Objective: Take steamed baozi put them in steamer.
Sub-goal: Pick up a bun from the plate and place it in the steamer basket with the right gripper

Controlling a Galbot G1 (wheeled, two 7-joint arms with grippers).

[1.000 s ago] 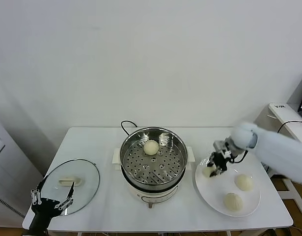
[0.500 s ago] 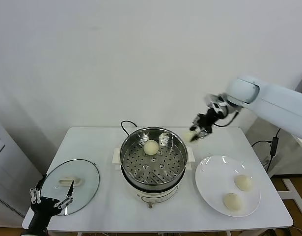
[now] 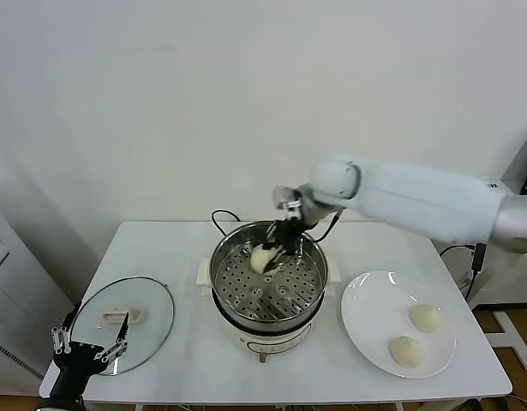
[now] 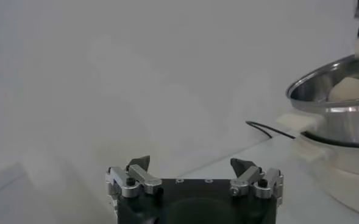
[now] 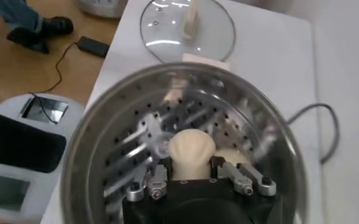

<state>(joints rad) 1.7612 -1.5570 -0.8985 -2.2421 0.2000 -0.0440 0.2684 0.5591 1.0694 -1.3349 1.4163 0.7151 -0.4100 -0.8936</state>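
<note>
My right fingers (image 5: 191,173) gripped one steamed baozi (image 5: 191,155) over the steamer (image 3: 237,295), above its perforated tray, w/ another bun (image 3: 261,259) on the tray just beside it. Two more buns (image 3: 426,318) lay on the white plate (image 3: 366,308) at the bench's right. Left fingers (image 4: 194,172) stood wide apart, well above the bench.

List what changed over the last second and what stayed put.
The right hand picked a baozi off the white plate, lifted it and carried it left over the steamer, where it holds it above the tray beside the bun already there. The plate went from three buns to two. The left hand, the glass lid and the steamer stayed put.
</note>
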